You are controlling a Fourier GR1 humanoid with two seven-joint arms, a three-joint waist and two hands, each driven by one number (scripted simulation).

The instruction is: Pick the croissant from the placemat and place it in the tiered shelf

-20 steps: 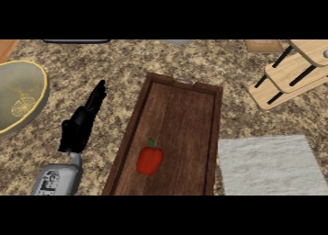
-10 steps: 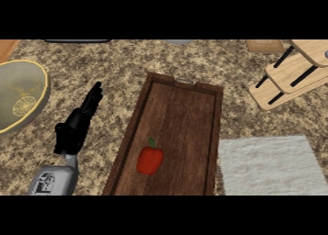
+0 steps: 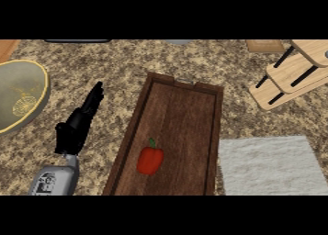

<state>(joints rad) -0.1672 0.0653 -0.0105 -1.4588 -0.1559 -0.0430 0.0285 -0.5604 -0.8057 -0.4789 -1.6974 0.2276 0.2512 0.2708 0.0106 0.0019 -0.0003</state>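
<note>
On the speckled granite counter [image 3: 92,64] a long wooden tray [image 3: 183,114] is laid lengthwise in the middle of the head view, and a red bell pepper [image 3: 150,159] with a green stem is seen lying inside it, near its lower left wall. Just right of the tray, at the lower right, a pale grey placemat [image 3: 271,165] is spread flat, its left edge close beside the tray's right wall. The wooden tiered shelf [image 3: 295,73] is found at the upper right, set at a slant and cut off by the view's edge, well apart from the placemat. Where the croissant lies cannot be told from this view. The left hand [image 3: 75,131] is shown left of the tray, above its grey forearm [image 3: 54,181]; its fingers [image 3: 95,94] are held straight and close together, pointed up and slightly right, and nothing is held in them. An olive plate [image 3: 14,98] with a yellow rim is seen at the left edge, apart from the hand
</note>
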